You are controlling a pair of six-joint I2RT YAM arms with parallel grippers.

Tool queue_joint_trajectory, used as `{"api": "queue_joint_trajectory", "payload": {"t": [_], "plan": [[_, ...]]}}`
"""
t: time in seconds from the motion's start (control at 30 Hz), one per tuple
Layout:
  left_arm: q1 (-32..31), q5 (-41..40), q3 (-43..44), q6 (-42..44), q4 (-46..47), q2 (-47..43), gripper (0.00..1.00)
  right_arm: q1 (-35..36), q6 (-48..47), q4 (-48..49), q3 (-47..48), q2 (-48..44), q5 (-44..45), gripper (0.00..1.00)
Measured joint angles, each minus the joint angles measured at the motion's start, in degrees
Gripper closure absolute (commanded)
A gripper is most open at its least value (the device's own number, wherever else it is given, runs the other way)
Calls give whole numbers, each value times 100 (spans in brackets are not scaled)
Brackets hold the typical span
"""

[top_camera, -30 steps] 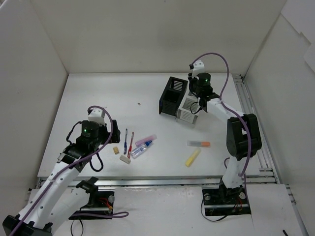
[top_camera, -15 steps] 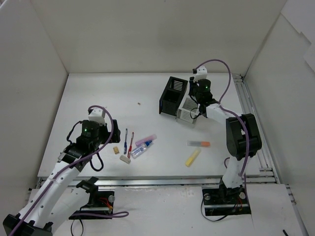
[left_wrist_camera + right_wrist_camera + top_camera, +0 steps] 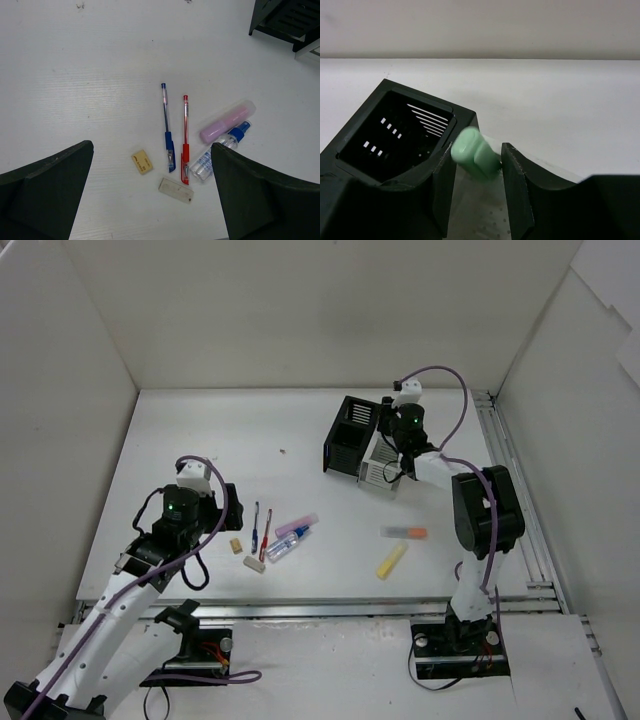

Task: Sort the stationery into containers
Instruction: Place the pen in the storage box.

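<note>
My right gripper (image 3: 477,165) hangs over the white box (image 3: 383,468), beside the black box (image 3: 352,435). Its jaws stand apart, and a blurred green stick (image 3: 476,155) sits tilted between them above the white box's floor (image 3: 485,215). My left gripper (image 3: 150,147) is open and empty above a cluster: blue pen (image 3: 167,132), red pen (image 3: 185,140), pink marker (image 3: 227,122), clear blue-capped tube (image 3: 220,150), beige eraser (image 3: 142,162), white eraser (image 3: 175,190). A yellow stick (image 3: 391,561) lies at the front right.
A grey stick with an orange cap (image 3: 404,532) lies just behind the yellow stick. The black box (image 3: 395,135) shows empty inside, with slotted walls. White walls enclose the table on three sides, and a metal rail (image 3: 510,480) runs along the right edge.
My right gripper has shifted a little toward the front over the white box, and the green stick now looks blurred between the jaws. The left arm has barely moved.
</note>
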Motion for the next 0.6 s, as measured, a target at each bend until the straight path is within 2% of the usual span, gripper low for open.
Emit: {"api": "queue_joint_trajectory", "payload": {"t": [0.03,0.07,0.1,0.23,0.37,0.43,0.57,0.6], "plan": [[0,0,0,0,-2,-4,0,0,39,20,13,15,-4,59],[0,0,0,0,0,-4,0,2,68,39,22,26,-20,49],[0,2,0,0,-2,-4,0,9,116,52,28,33,-46,45],[0,2,0,0,-2,-9,0,44,149,85,46,35,-52,41],[0,7,0,0,-2,-28,0,74,136,81,17,-15,46,30],[0,11,0,0,-2,-44,0,85,120,66,-153,-240,81,25],[0,17,0,2,2,-52,0,114,98,28,-533,-955,181,2],[-4,26,0,4,2,-57,0,114,94,24,-608,-1143,214,2]]}}
